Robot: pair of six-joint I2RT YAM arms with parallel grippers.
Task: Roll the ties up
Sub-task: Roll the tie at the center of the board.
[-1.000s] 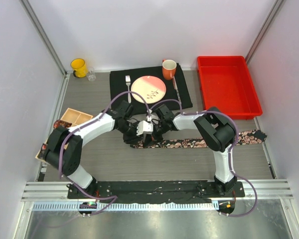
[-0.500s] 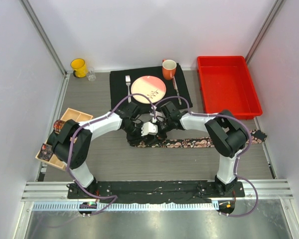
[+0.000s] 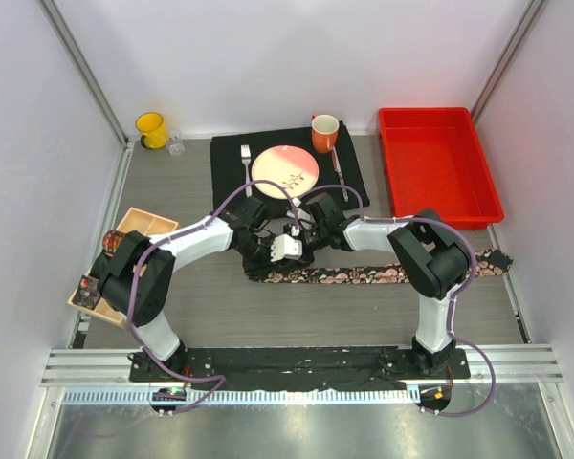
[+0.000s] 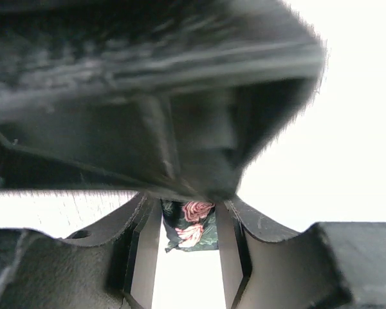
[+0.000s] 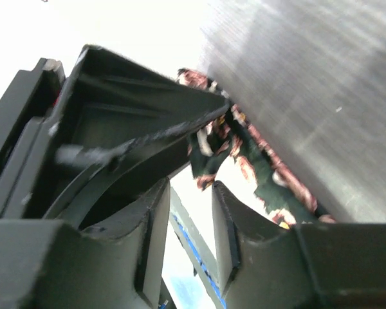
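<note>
Tie end (image 4: pixel 192 226) between left fingers (image 4: pixel 143 257), just beyond right fingers (image 5: pixel 226 235)

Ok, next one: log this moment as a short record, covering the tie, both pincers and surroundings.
tie: long black floral-print fabric necktie, stretched straight across the table
left pincer: part open around the tie's left end
right pincer: open, beside that end, holding nothing
roll: most of the length lies unrolled
surroundings: black rectangular placemat with round pink plate; red plastic bin at right
</note>
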